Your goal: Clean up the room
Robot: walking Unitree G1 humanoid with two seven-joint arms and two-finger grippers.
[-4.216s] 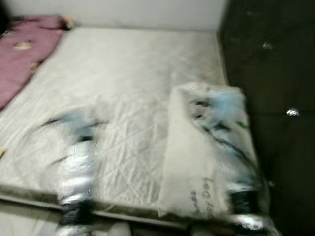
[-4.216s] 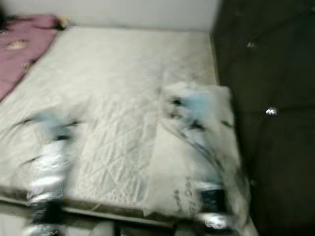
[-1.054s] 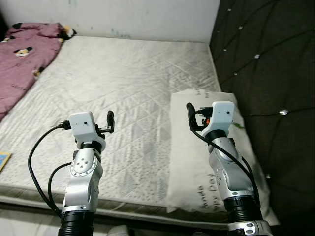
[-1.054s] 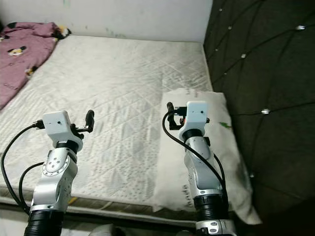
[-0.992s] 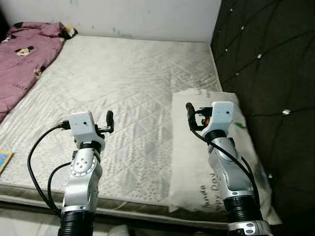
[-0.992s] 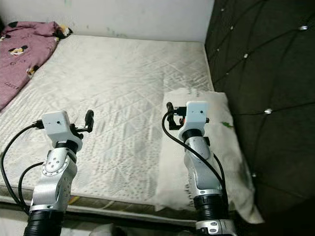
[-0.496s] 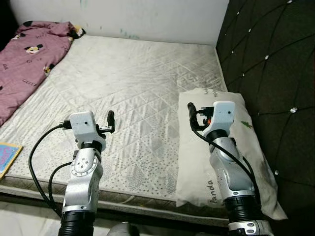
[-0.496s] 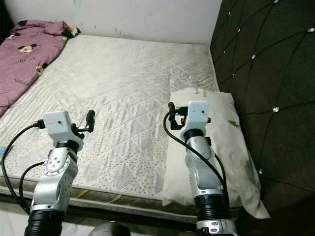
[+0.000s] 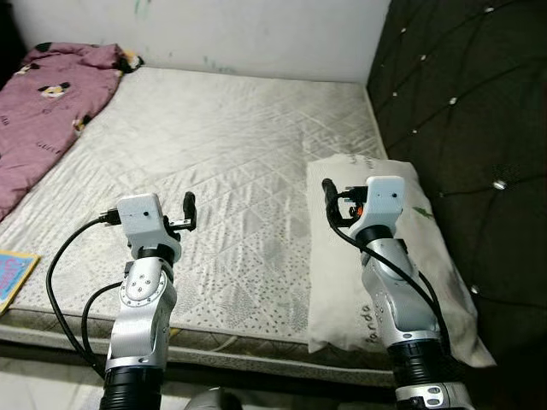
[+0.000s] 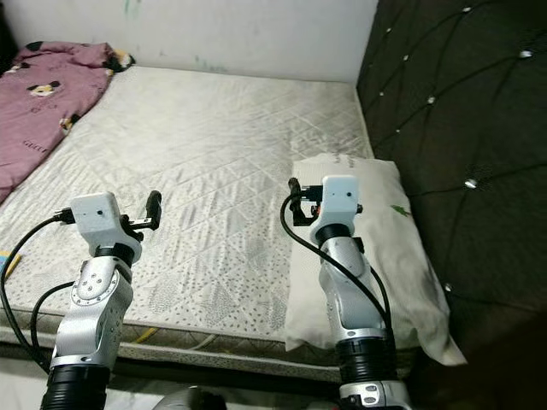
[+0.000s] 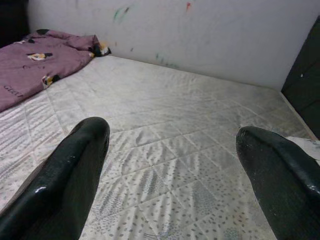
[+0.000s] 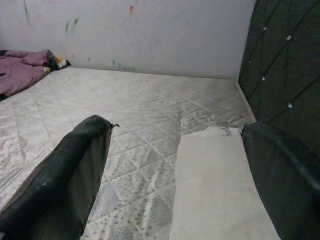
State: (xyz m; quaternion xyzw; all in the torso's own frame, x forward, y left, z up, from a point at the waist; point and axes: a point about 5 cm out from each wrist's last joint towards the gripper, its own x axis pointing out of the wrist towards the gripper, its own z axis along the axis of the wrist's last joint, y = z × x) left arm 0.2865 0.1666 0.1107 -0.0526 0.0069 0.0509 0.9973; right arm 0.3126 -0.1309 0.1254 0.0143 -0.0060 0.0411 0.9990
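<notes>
The white pillow (image 9: 427,256) carries dark handwritten-style lettering along its near edge, at about five o'clock on the bed; only the ending "nda" reads there. Lettering at its far edge is too small to read.
</notes>
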